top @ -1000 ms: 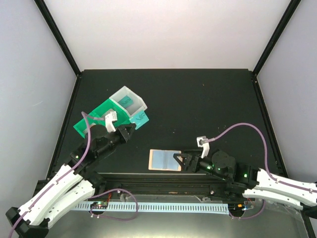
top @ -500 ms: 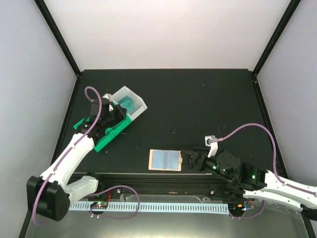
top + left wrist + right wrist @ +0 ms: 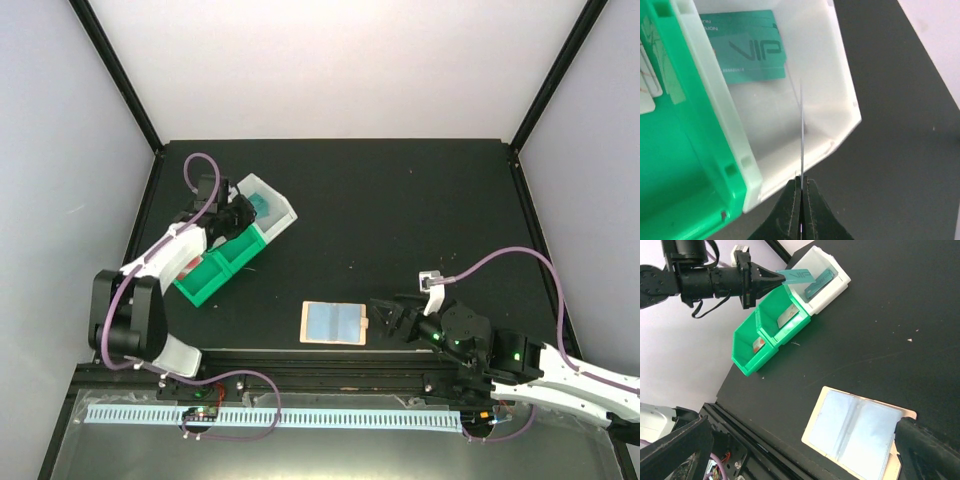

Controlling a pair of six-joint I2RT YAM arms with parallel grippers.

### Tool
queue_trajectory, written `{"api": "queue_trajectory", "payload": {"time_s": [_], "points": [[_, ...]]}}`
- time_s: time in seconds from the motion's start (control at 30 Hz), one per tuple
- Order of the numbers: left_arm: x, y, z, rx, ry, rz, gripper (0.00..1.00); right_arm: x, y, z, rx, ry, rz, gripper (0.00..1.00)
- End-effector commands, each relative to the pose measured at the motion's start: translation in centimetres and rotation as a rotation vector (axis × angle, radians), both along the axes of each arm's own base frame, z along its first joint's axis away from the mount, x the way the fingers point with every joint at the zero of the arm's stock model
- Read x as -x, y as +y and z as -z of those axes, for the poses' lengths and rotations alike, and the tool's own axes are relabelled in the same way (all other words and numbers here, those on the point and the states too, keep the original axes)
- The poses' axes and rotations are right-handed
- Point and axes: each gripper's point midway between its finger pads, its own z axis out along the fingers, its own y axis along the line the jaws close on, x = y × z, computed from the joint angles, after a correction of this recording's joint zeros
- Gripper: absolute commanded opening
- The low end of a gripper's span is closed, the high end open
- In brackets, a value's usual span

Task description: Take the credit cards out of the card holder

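Note:
The card holder [image 3: 335,322] lies open and flat near the table's front edge, peach rim and pale blue panels [image 3: 855,435] showing. My left gripper [image 3: 801,187] is shut on a teal credit card [image 3: 795,276], seen edge-on [image 3: 802,130], held over the white bin [image 3: 840,75]. Another teal card [image 3: 747,52] lies flat inside that bin. A pale card [image 3: 786,316] and a card with a red blotch [image 3: 758,343] lie in the green bins [image 3: 747,357]. My right gripper [image 3: 392,318] stands open just right of the holder, holding nothing.
The white bin [image 3: 268,208] and the two green bins [image 3: 205,272] sit in a row at the left of the black table. A metal rail [image 3: 320,365] runs along the front edge. Black frame posts [image 3: 120,85] rise at the back corners.
My left arm has moved down and toward the table's back, carrying the teal card over the white bin. My right gripper has backed slightly rightward off the holder.

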Motion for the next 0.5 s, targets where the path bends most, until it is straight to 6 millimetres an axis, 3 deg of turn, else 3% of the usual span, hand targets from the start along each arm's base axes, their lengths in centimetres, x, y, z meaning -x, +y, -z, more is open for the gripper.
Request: {"api": "queue_trajectory", "payload": {"time_s": [0.0, 0.17, 0.47], "points": [[-3.5, -0.1, -1.5, 0.040, -0.032, -0.011, 0.02, -0.3, -0.4, -0.8, 0.009, -0.023, 0.024, 1.00], [-5.4, 0.6, -1.4, 0.011, -0.023, -0.044, 0.02, -0.6, -0.3, -1.2, 0.014, -0.036, 0.035, 1.00], [-7.5, 1.6, 1.2, 0.009, 0.058, -0.071, 0.01, -1.0, 0.4, -1.8, 0.060, -0.073, 0.024, 1.00]]}}
